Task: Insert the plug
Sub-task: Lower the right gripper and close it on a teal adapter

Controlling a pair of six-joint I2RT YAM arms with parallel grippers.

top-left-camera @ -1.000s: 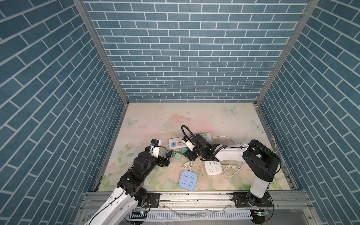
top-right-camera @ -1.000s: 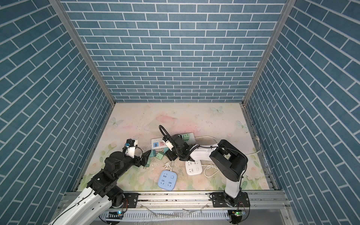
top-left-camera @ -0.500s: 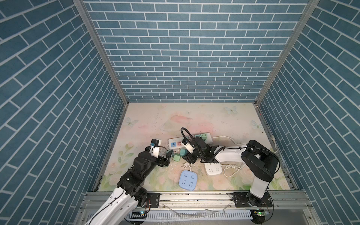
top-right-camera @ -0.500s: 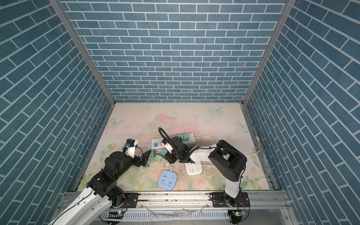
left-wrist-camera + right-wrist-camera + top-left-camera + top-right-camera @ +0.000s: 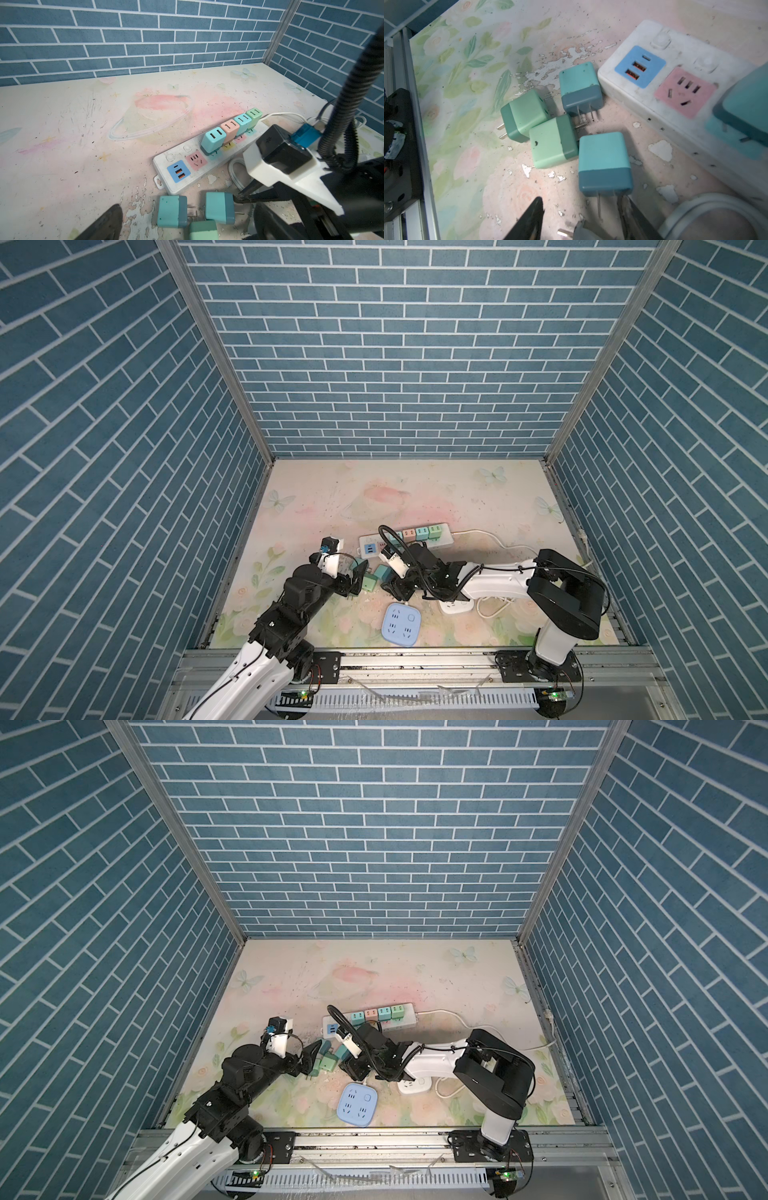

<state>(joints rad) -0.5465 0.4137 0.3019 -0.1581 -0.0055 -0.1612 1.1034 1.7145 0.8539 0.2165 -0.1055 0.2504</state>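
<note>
Floral tabletop (image 5: 463, 145), paint flaking. I find the teal plug (image 5: 604, 164) lying loose just ahead of the right gripper (image 5: 580, 207), prongs toward it, power strip (image 5: 623, 99) beside; jaws half-spread, grip I cannot tell. Left gripper (image 5: 357, 578) stands fully spread.

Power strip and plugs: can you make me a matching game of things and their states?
1 peach cube plug
2 pink socket on the white power strip
3 pale-blue square socket block
4 turquoise cube plug, dark base

A on its side, prongs bare
B empty, beside the blue USB panel
C flat, sockets facing up, apart from the strip
D plugged into the strip

Pairs: 1-D, 2-B, 3-C, 4-A
</note>
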